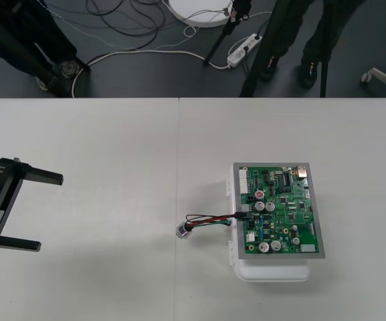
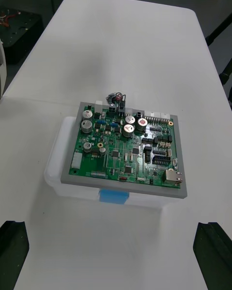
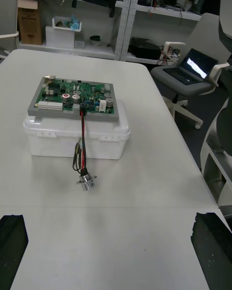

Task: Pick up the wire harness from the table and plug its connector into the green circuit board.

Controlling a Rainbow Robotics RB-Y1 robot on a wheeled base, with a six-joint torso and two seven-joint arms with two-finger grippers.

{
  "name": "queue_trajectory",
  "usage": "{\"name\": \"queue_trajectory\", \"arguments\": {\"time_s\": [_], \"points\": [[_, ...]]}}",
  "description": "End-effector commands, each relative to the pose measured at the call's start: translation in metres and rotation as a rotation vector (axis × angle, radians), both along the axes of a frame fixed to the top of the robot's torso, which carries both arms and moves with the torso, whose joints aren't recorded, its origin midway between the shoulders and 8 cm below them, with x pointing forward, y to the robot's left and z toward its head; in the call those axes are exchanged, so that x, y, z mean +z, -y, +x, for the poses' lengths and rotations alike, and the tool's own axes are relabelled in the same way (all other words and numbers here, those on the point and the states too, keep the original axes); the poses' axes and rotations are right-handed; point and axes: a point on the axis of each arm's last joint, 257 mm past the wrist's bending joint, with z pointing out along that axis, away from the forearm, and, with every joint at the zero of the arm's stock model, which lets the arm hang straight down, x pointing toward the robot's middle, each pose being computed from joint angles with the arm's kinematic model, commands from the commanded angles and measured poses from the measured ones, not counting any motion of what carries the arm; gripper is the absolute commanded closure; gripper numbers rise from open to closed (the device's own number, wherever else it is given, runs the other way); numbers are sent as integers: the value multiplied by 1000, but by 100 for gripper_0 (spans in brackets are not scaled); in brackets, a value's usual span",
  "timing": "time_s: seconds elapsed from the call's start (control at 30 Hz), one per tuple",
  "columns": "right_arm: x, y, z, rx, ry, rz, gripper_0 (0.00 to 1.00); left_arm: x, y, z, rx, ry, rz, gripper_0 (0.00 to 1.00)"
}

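Wire harness [image 1: 209, 219]: plug [image 1: 241, 215] seated in green circuit board [image 1: 283, 210], so I log left gripper [image 1: 42, 211], right gripper [image 2: 113, 227] wide, empty.

From here I see the plain light table [image 1: 112, 281] carrying the white base [image 1: 273, 273] well ahead of my left claw [image 1: 51, 212], with the round metal socket [image 1: 183, 231] of the wire harness [image 1: 211, 218] resting between them, nearer the base.
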Motion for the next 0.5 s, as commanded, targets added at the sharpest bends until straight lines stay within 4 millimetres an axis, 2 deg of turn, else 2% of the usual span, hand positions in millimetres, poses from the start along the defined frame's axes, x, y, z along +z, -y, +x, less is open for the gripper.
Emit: {"name": "queue_trajectory", "arguments": {"time_s": [0.03, 0.27, 0.5], "points": [[22, -5, -1, 13, 17, 22, 0, 26, -4, -5, -53, -5, 57, 0], [26, -6, -1, 3, 4, 36, 0, 35, -11, -8, -58, -19, 95, 0], [30, -7, -1, -8, -8, 57, 0, 34, -12, -9, -56, -28, 105, 0]]}}
